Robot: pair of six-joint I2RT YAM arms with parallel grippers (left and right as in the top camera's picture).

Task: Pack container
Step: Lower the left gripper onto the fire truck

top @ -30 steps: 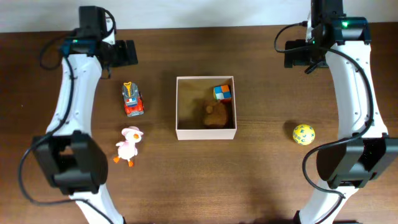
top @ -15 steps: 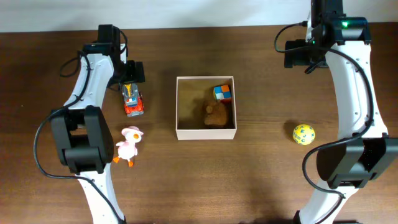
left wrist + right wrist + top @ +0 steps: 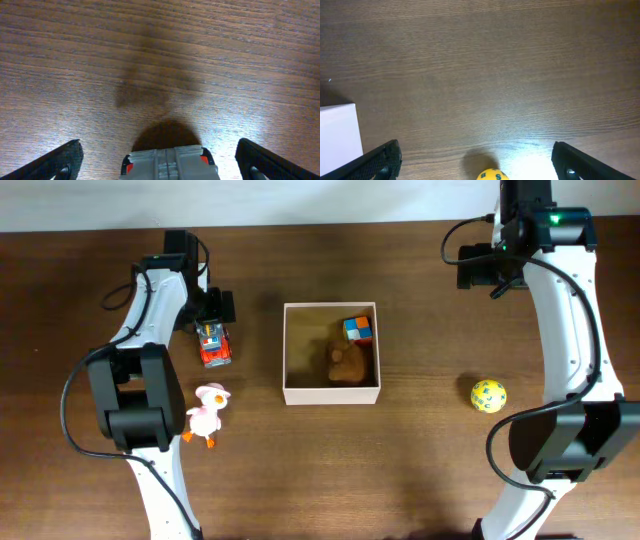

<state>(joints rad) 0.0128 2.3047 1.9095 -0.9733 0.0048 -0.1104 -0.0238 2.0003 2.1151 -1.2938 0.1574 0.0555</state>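
The container (image 3: 332, 393), a square white-walled box with tan inside, sits mid-table and holds a coloured cube (image 3: 357, 329) and a brown plush (image 3: 346, 363). A red and grey toy truck (image 3: 213, 342) lies left of it. My left gripper (image 3: 214, 313) is open just above the truck's far end; in the left wrist view the truck's grey top (image 3: 170, 165) lies between the spread fingers (image 3: 160, 162). My right gripper (image 3: 480, 268) is open and empty, high at the back right; its wrist view shows the yellow ball (image 3: 493, 175) between its fingers (image 3: 477, 160) and the box corner (image 3: 339, 131).
A pink and white duck toy (image 3: 206, 414) lies at the front left, below the truck. The yellow ball (image 3: 488, 395) rests to the right of the container. The table is dark brown wood.
My left arm has swung in from the back left toward the toy truck, and its open gripper now sits over the truck's far end. The right arm has not moved.
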